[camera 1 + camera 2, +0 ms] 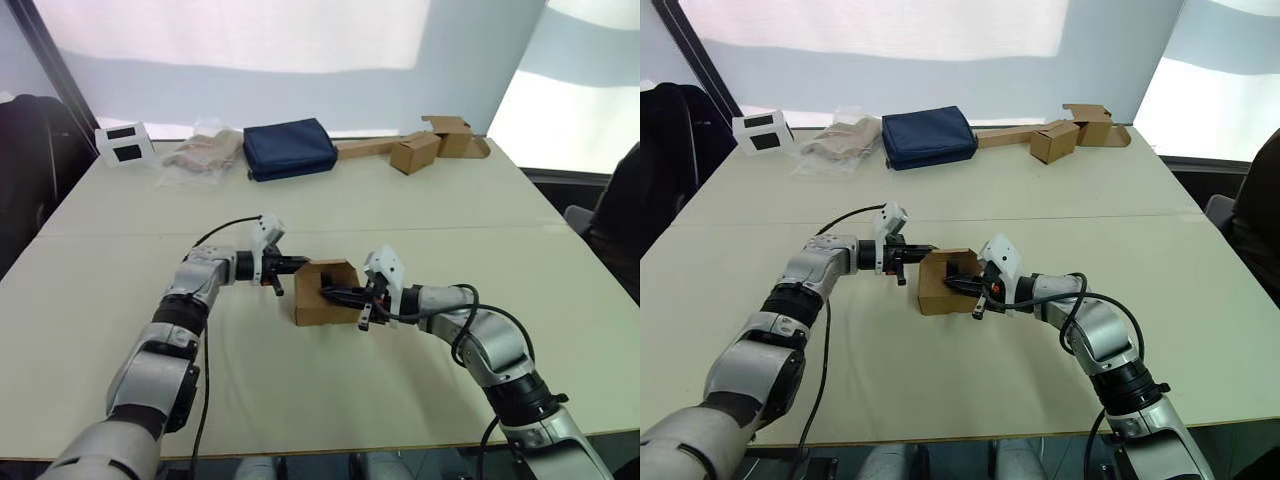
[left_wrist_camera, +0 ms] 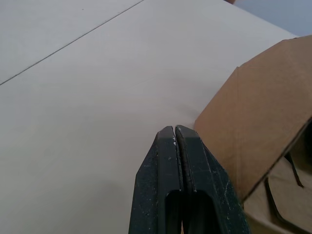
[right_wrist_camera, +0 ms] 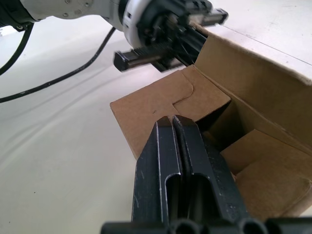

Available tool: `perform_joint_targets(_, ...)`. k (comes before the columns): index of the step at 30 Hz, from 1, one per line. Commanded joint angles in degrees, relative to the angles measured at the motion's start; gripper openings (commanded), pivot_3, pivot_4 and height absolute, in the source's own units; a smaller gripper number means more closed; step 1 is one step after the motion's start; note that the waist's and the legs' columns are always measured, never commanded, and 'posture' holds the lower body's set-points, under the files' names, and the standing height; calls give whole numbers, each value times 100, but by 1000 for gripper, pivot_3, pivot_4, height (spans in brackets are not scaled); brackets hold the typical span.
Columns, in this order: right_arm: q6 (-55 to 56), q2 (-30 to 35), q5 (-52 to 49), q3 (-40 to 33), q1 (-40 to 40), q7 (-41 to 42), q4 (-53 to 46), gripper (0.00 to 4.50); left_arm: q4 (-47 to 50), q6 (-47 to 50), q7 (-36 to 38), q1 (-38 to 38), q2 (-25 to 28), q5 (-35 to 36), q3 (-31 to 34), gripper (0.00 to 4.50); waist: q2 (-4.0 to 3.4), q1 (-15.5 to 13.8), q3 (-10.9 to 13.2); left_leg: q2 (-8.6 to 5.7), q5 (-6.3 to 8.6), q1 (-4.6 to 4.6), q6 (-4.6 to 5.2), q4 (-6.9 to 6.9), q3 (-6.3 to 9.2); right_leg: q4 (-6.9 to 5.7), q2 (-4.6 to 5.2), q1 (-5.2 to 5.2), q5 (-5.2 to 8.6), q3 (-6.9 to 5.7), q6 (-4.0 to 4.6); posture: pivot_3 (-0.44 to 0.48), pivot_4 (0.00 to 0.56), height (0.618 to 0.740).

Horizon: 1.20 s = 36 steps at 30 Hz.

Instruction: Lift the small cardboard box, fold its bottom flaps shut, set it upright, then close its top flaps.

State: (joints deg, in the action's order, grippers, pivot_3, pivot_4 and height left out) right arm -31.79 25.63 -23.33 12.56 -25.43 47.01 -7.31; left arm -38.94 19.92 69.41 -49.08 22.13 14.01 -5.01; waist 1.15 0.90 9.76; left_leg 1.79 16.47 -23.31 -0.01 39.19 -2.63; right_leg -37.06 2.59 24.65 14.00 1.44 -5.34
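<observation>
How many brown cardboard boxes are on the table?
3: the small cardboard box between the grippers near the front, and two more, a closed one and an open-flapped one, at the table's far right.

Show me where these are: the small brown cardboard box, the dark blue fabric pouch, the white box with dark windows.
small brown cardboard box (image 1: 318,305): left eye view, front wall.
dark blue fabric pouch (image 1: 289,147): left eye view, top face.
white box with dark windows (image 1: 124,143): left eye view, front face.

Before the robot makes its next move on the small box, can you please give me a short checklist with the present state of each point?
1. small cardboard box rests on the table: ok.
2. Top flaps closed: not ok, one stands up.
3. Left tool shut, at the box's left side: ok.
4. Right tool shut, tips at the open top: ok.
5. Bottom flaps folded shut: cannot tell.
6. Other cartons far off: ok.
</observation>
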Motion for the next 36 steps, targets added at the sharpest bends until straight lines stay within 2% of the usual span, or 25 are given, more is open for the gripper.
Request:
perform_joint_targets(1, -85, 8, -49, -160, 115, -28, -133, 0, 1137, 497, 60, 116, 294, 460, 376, 11, 0, -6, 0, 1, 0, 0, 0, 0, 4, -1, 0, 0, 0, 0, 0, 0, 150, 740)
perform_joint_targets(7, -90, 13, -1, -187, 156, -44, -130, 0, 3406, 2024, 398, 861, 996, 1540, 594, 11, -2, -10, -1, 3, 0, 2, 0, 0, 9, -1, 5, -1, 0, 2, 0, 0, 150, 740)
perform_joint_targets(10, -106, -12, -13, -214, 132, -50, -110, 0, 4032, 2255, 336, 1230, 1136, 1695, 450, 11, -3, -18, -1, 5, 0, 5, 0, 0, 9, -1, 8, -4, 1, 3, 1, 0, 150, 740)
perform_joint_targets(17, -176, -43, -64, -312, 100, -69, -145, 0, 3920, 1972, 24, 1415, 995, 1385, 100, 11, -2, -20, -1, 0, -3, 7, -5, 2, 9, 1, 5, -8, 2, 2, 4, 0, 150, 740)
perform_joint_targets(26, -373, 57, -210, -482, 188, -104, -646, 0, 3274, 1170, 19, 1604, 1001, 713, -480, 11, -3, -23, -1, 1, -3, 7, -5, 0, 8, 1, 3, -6, 3, 2, 6, 0, 150, 740)
perform_joint_targets(29, -538, 115, -406, -660, 61, -79, -918, 0, 3274, 1130, 44, 1615, 1005, 725, -488, 11, -3, -25, -1, 1, -3, 7, -5, 1, 6, 1, 6, -6, 10, 3, 17, 0, 150, 740)
perform_joint_targets(33, -1062, 171, -1230, -1251, -381, -49, -1357, 0, 3196, 1105, 32, 1559, 998, 731, -469, 11, -4, -22, 0, 2, -3, 7, -5, 1, 7, 1, 6, -7, 9, 4, 16, 0, 150, 740)
perform_joint_targets(36, -1226, 151, -1468, -1452, -736, -141, -1270, 0, 3128, 1068, 51, 1527, 1002, 732, -465, 11, -4, -25, -1, 3, -3, 8, -5, 1, 11, 1, 6, -7, 7, 1, 13, 0, 150, 740)
